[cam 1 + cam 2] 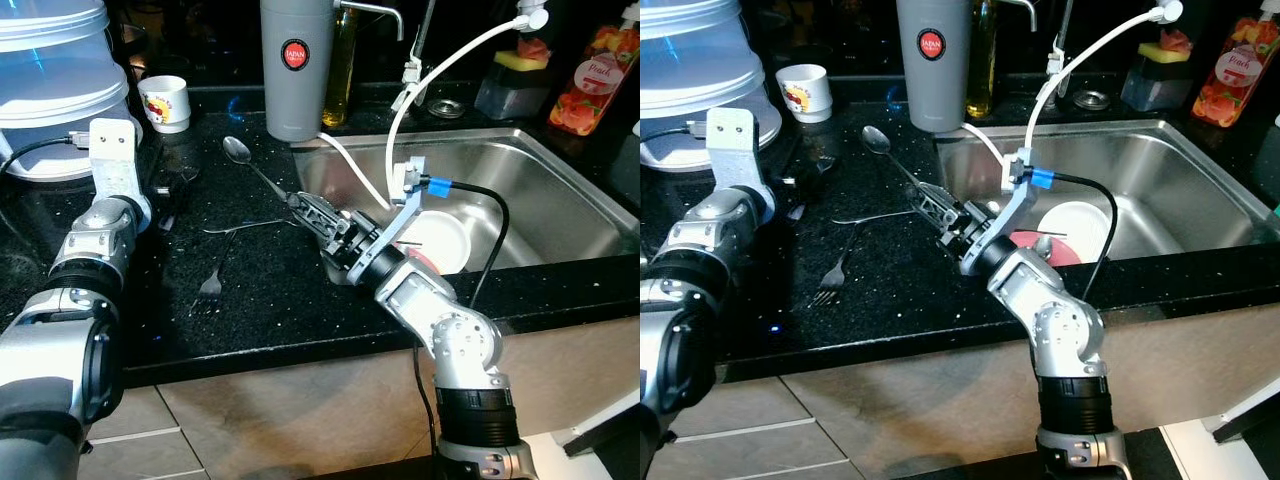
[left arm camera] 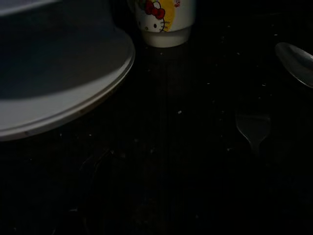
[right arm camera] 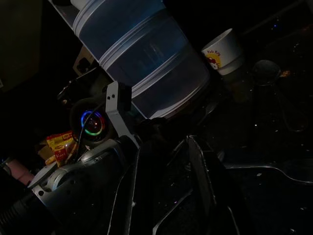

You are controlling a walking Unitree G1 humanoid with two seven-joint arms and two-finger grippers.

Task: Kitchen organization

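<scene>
I am reading the step in hand as collecting loose cutlery from the black counter [image 1: 270,300], judged from the right arm's reach over it.

Nearest me, at six o'clock, the right arm is rising from the counter edge and stretching toward eleven o'clock. The right gripper [image 1: 312,212] is held above the worktop, its two black fingers slightly apart, as the right wrist view confirms, with a narrow gap between them. It is clear of the spoon [image 1: 240,152], whose bowl is pointing to eleven o'clock beyond the fingertips.

At nine o'clock of that gripper, a fork [image 1: 213,283] is lying tines toward me, with a second thin utensil [image 1: 245,226] crossing just above it.

At three o'clock the sink [image 1: 560,200] is holding a white bowl [image 1: 440,238].

The left arm is reaching low over the counter at nine o'clock; the left gripper's fingers I cannot make out.

Farthest, at twelve o'clock, a grey flask [image 1: 296,65] and a small cup [image 1: 165,102] are standing.

The next move, in my judgement, calls for reaching the thin handle and closing squarely on it before lifting.
</scene>
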